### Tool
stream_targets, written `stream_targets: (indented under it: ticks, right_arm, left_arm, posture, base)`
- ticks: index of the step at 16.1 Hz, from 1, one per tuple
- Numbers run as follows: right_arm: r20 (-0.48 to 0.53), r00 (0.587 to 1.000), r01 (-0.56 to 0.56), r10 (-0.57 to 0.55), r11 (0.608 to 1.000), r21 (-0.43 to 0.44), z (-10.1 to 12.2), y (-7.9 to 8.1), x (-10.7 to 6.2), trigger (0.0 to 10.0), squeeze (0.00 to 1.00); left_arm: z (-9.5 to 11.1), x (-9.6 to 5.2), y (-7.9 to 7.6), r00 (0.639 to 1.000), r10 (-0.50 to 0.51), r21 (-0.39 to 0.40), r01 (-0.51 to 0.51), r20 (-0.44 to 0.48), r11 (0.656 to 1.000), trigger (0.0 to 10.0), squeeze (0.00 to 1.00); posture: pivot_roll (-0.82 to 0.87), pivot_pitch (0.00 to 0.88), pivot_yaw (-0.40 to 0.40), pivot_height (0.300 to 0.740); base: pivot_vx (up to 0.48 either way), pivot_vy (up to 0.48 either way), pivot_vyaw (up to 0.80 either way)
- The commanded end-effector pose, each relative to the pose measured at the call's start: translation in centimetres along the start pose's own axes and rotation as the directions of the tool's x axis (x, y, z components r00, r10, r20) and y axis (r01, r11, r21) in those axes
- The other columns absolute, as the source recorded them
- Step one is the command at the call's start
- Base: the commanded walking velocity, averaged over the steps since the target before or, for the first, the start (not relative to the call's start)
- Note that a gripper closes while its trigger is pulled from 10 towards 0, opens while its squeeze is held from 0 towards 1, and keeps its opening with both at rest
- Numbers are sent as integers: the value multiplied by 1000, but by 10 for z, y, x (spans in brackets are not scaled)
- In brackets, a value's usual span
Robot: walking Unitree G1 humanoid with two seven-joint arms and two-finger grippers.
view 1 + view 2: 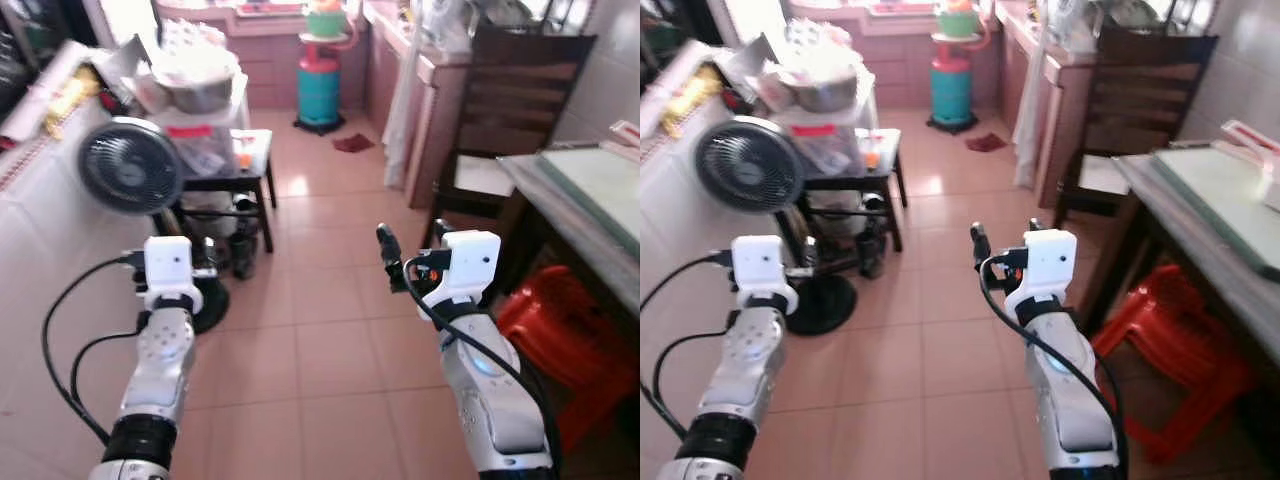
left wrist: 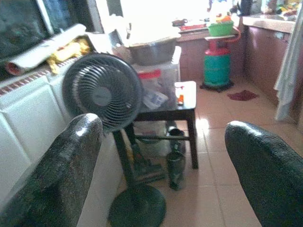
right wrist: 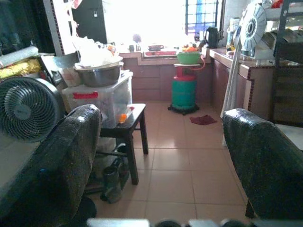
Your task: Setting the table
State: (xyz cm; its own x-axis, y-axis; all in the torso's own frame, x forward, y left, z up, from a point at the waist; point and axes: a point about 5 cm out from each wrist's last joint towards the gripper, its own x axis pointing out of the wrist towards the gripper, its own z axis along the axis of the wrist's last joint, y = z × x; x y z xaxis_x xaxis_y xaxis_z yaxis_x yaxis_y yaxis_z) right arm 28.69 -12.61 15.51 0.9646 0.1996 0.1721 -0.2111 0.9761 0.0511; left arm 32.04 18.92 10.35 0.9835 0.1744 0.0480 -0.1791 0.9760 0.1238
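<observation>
Left gripper point(image 2: 161, 165): your fingers point(image 2: 57, 175) are spread wide, holding nothing, raised over the tiled floor point(image 1: 330, 350).
Right gripper point(image 3: 158, 163): also spread wide and empty, held up near the red stool point(image 1: 565, 335).
Table point(image 1: 585, 195): you have it to your right, beside the dark chair point(image 1: 510, 110).
Fan point(image 1: 130, 165): ahead on your left.
Gas cylinder point(image 1: 320, 85): far end.

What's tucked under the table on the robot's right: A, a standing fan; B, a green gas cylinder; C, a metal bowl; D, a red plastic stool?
D: a red stool sits under the edge of the table, while the fan and the cylinder stand elsewhere.
</observation>
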Motion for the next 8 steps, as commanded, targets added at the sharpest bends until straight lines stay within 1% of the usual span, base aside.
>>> stream_targets:
  ticks: [1,4,6,7,8]
  right_arm:
    - [5,1000,22,-22,1000,-10,1,-8,-2,10000,0]
    - [-1,1000,31,-31,999,-17,-2,-14,-1,10000,0]
    - [-21,999,45,-46,999,-30,-7,-23,1,10000,0]
    - [-46,998,49,-50,998,-35,-14,-27,1,10000,0]
    - [-82,995,56,-59,998,-32,-24,-33,1,10000,0]
  left_arm:
    - [4,0,-11,999,-28,12,28,20,1000,10000,0]
    - [2,0,-12,999,-28,19,27,17,999,10000,0]
    - [-7,-1,-15,998,-64,20,64,-22,998,10000,0]
    - [-16,-2,-16,995,-76,20,77,-64,997,10000,0]
    - [-28,-4,-17,988,-98,3,99,-122,995,10000,0]
  posture:
    - [18,0,29,740]
    - [18,0,28,740]
    - [28,0,19,740]
    - [31,0,15,740]
    - [31,0,10,740]
  base:
    - [0,0,0]
    - [0,0,0]
    - [0,0,0]
    - [0,0,0]
    - [0,0,0]
